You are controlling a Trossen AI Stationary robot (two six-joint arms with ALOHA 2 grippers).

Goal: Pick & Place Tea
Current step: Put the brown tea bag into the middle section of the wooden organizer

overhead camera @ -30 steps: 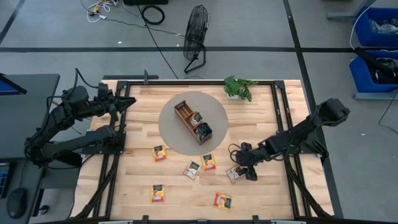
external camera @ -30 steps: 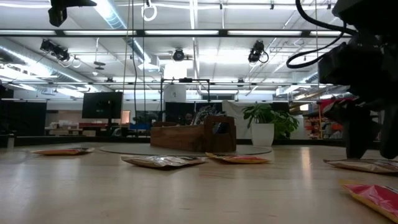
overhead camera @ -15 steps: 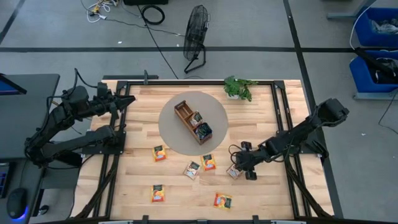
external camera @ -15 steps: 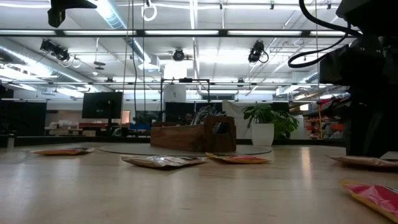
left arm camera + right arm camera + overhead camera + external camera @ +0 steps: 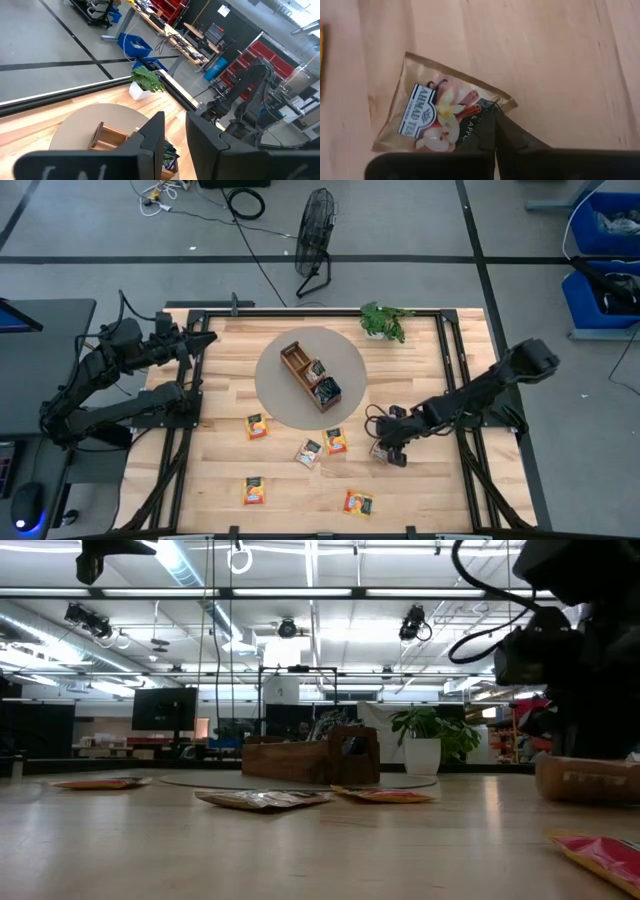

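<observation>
Small flat tea sachets lie on the wooden table: orange ones [image 5: 257, 426], [image 5: 335, 441], [image 5: 254, 490] and a pale beige one [image 5: 309, 451]. A brown wooden tray [image 5: 296, 360] holding dark sachets [image 5: 326, 390] stands on a round grey mat [image 5: 285, 405]. My right gripper [image 5: 380, 448] is at the table's right middle, pointing steeply down, shut on another pale beige sachet [image 5: 435, 120]. My left gripper [image 5: 208, 340] hangs raised at the far left, open, with nothing between its fingers [image 5: 150, 137]. My right gripper pinches the beige sachet between its two fingers at one edge near a corner [image 5: 492, 107]. The fingers come from above, slanting down from the table's right side. In the low view the sachet [image 5: 585, 778] stands tipped up under the gripper, its lower edge at the table top.
A small green plant [image 5: 383, 320] stands at the far edge of the table, just right of the middle. One more orange sachet [image 5: 358, 502] lies near the front edge. A black frame rail [image 5: 450, 370] runs along the table's right side. Bare wood lies between the sachets and the mat.
My right gripper has shut on the beige sachet, its fingers open a second ago. The sachet lay flat on the table then; it is now tipped up on one edge under the fingers.
</observation>
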